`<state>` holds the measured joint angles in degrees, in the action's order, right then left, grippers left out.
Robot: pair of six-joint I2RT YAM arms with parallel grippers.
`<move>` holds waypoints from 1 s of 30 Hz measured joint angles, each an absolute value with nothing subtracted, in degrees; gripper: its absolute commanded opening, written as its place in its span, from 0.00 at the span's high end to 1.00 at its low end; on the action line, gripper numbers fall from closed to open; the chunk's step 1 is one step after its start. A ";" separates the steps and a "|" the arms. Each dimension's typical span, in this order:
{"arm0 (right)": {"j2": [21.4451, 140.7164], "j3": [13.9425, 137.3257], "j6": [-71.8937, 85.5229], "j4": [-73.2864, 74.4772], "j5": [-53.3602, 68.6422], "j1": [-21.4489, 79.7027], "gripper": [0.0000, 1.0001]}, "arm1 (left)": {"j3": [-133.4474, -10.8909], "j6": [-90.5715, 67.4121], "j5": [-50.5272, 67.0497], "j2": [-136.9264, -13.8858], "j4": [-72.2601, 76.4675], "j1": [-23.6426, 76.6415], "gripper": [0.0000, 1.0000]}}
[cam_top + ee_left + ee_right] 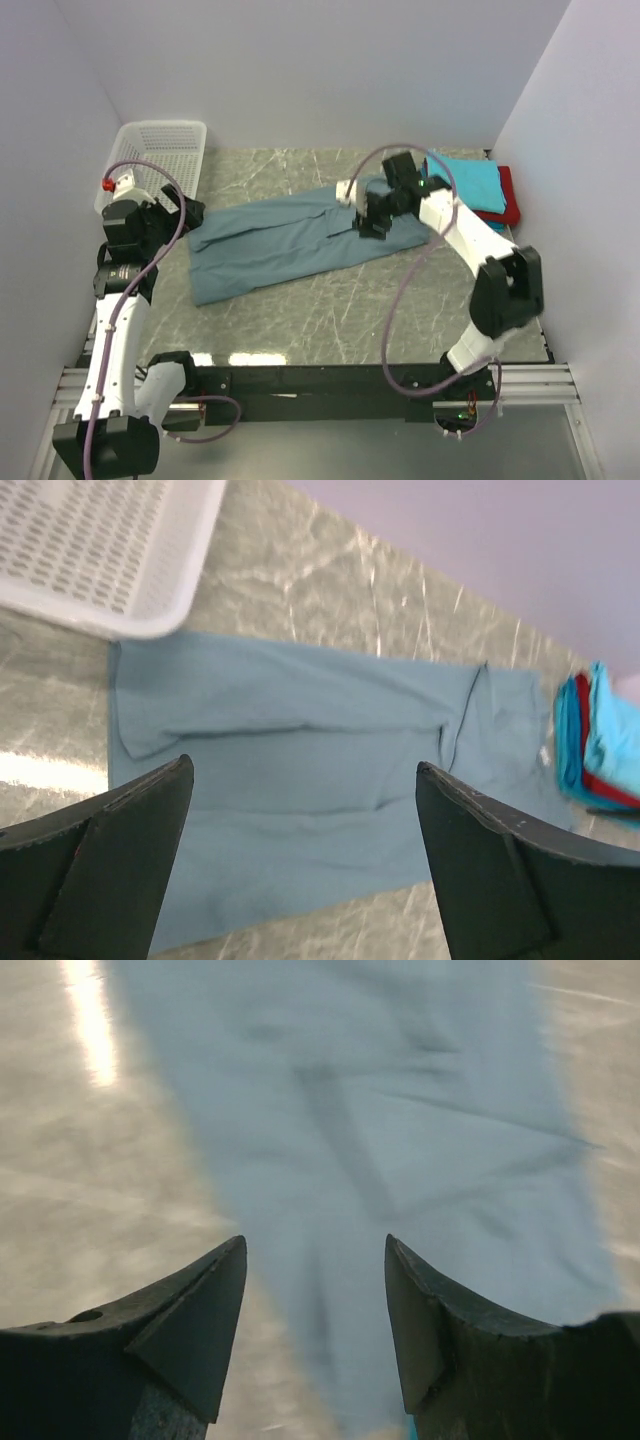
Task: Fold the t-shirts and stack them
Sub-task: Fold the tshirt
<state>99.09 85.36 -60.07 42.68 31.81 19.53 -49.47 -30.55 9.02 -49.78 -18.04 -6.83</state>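
Observation:
The dusty grey-blue t-shirt (290,238) lies folded into a long strip across the table, also in the left wrist view (320,770) and the right wrist view (400,1130). A stack of folded turquoise, red and teal shirts (478,187) sits at the back right, seen too in the left wrist view (595,740). My left gripper (190,215) is open and empty at the strip's left end. My right gripper (368,222) is open and empty well above the strip's right part.
A white plastic mesh basket (160,160) stands at the back left, next to my left arm, and shows in the left wrist view (100,550). White walls close the table in on three sides.

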 measured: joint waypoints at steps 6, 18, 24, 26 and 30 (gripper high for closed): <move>87.35 64.31 -63.44 38.70 29.15 31.20 0.35 | -45.36 -28.12 12.08 -49.63 -20.08 -6.83 0.04; 100.57 72.47 -51.96 24.60 15.20 50.70 0.48 | -37.41 -44.60 2.02 -36.97 -30.20 -6.79 0.12; 93.60 60.82 -52.60 22.87 12.01 41.89 0.47 | -34.65 -49.28 5.21 -39.53 -32.14 -6.79 0.17; 90.76 57.21 -53.58 23.03 11.31 38.17 0.47 | -33.01 -50.59 7.84 -40.01 -30.79 -6.79 0.22; 86.70 51.99 -56.23 22.63 9.67 30.98 0.47 | -27.14 -55.07 13.13 -42.85 -28.51 -6.70 0.27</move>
